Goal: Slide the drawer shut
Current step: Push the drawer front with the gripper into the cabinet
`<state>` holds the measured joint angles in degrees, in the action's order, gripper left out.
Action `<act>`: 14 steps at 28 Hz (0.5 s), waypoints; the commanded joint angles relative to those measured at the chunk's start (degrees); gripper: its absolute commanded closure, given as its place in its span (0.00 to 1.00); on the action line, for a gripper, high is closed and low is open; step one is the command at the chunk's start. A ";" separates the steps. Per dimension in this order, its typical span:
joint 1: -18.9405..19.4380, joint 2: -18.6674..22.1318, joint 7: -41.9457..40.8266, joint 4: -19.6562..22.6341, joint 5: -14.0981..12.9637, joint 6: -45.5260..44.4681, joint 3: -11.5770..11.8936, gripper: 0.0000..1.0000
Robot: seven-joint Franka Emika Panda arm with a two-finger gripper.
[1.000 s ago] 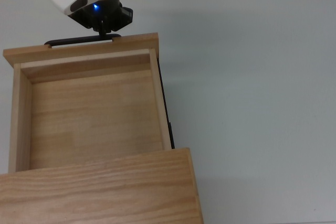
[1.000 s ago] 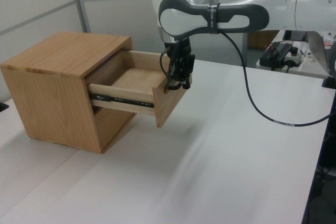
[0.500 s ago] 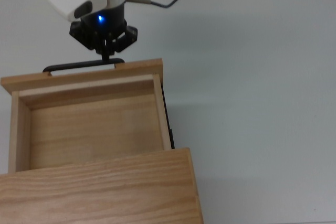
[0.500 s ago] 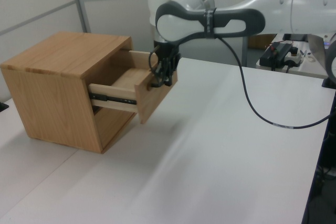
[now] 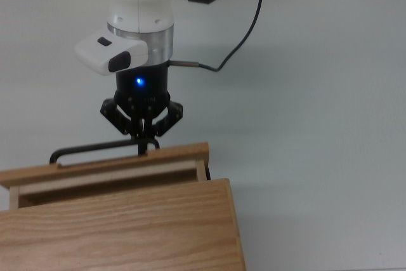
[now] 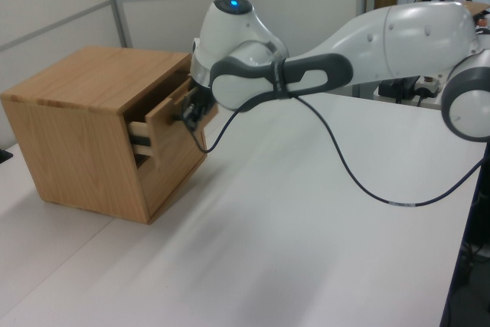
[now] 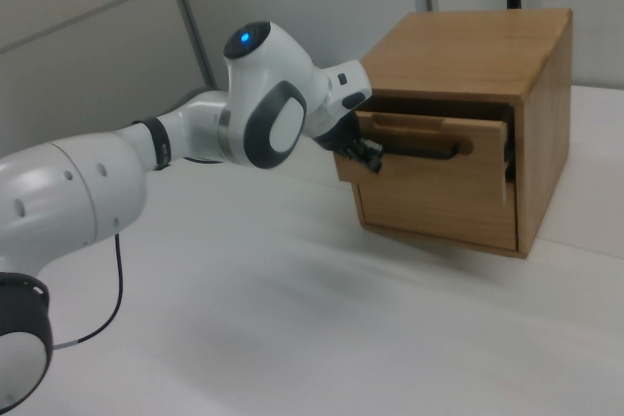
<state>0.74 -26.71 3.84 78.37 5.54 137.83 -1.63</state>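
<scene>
Claw: the gripper (image 5: 144, 142) points at the drawer front, its fingers fully shut at the black handle, not gripping it, near the end of the bar toward the top view's right.
Claw body: black, with a blue light lit on it in the top view; a white wrist housing sits behind it.
Handle (image 5: 95, 151): a slim black bar, standing off the front panel and running from the claw toward the top view's left.
Drawer (image 7: 434, 177): directly ahead of the claw, light wood, almost fully in; only a narrow strip of its inside shows between front panel and cabinet top in the top view.
Cabinet (image 6: 84, 112): behind the drawer as seen from the claw, a light wooden box on the table.
Arm (image 6: 360, 44): white with dark grey joints, stretching back from the claw; a black cable hangs from it.
Table (image 5: 317, 125): plain white, under claw and cabinet.
</scene>
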 commanded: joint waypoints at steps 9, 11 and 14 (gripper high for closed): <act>-0.30 -7.13 0.73 0.65 -1.67 31.25 0.14 1.00; -0.30 -7.48 0.73 0.65 -1.67 32.76 0.14 1.00; -0.30 -7.31 0.65 0.65 -1.76 32.59 0.14 1.00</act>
<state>0.40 -33.80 3.86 80.10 4.54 167.90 -1.62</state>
